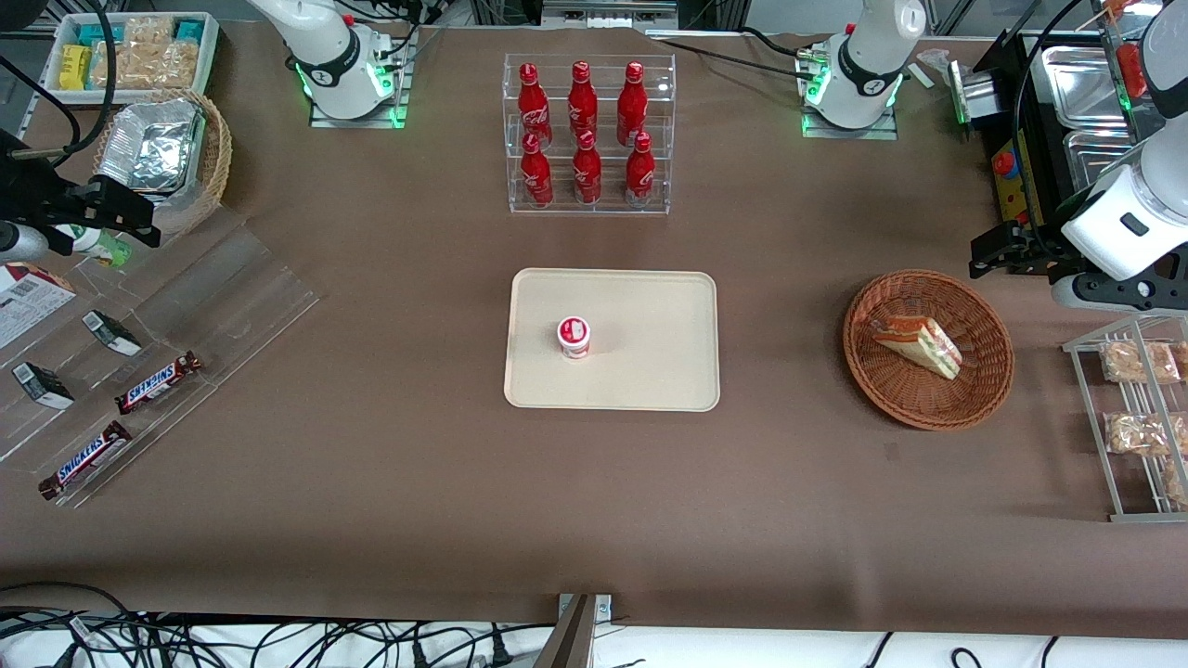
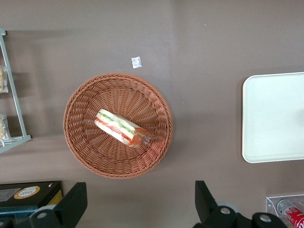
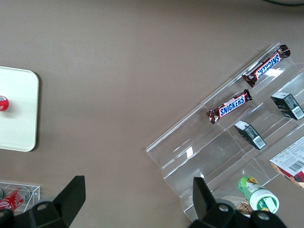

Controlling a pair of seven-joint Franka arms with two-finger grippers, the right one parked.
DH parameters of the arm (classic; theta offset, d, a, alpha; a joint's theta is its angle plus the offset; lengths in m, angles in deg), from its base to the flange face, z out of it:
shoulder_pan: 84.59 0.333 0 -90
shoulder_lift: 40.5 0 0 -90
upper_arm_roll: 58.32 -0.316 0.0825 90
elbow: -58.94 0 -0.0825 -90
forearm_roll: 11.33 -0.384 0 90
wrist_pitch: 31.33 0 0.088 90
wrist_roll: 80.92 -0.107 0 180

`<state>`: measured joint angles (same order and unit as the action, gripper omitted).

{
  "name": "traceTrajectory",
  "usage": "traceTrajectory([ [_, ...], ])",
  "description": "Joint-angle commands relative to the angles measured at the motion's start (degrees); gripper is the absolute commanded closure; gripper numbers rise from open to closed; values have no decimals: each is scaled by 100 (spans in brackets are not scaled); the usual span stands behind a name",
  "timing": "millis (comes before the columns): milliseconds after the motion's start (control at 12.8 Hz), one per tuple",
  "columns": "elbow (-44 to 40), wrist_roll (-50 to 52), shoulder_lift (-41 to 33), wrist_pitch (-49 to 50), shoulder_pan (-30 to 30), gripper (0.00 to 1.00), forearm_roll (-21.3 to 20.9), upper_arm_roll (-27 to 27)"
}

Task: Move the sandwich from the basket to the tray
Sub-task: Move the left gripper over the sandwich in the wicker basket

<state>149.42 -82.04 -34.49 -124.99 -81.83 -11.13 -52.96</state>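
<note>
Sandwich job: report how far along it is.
Nothing is done yet: the sandwich lies in the basket. In hand: the gripper, open and empty, hangs above the table beside the basket. Left: grasp, lift, and place it on the tray, which holds only a small cup.

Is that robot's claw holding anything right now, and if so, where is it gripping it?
Nothing is held. The claw is open and empty, up above the table beside the basket, where the sandwich lies untouched.

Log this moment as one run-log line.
step: approach | gripper: open, above table beside basket | sandwich: in basket | tray: holds small cup
</note>
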Motion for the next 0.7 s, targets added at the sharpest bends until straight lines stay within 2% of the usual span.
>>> traceTrajectory([
  [0,-4,-29,57,58,-20,0,-117,18],
  [157,-13,16,215,49,-20,0,-230,-8],
  [235,-13,172,251,41,-21,0,-588,35],
  [626,294,1078,611,-275,32,0,-706,18],
])
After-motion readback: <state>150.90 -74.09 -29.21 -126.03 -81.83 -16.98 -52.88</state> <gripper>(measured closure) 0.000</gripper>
